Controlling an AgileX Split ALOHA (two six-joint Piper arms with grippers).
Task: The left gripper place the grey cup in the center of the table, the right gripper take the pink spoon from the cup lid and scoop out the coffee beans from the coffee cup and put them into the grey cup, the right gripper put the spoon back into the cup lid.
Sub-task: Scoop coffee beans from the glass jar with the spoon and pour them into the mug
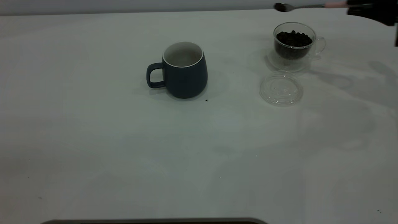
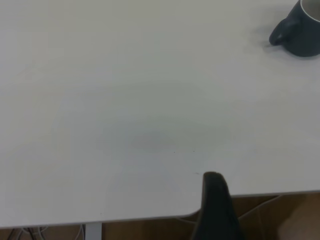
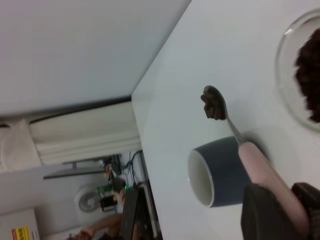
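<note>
The right gripper point(image 1: 357, 7) — upper right, clenched on the loaded pink spoon point(image 1: 307, 6) — has the grey cup point(image 1: 183, 71) well down-left, at mid-frame.

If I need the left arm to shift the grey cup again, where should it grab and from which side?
Probably the loop handle: the grey cup stands upright on the table, its handle pointing toward the left arm's side, with nothing in the way. Pinch its vertical bar from that side; the body widens toward its base.

Exterior high; all views sharing grey cup point(image 1: 185, 73).
</note>
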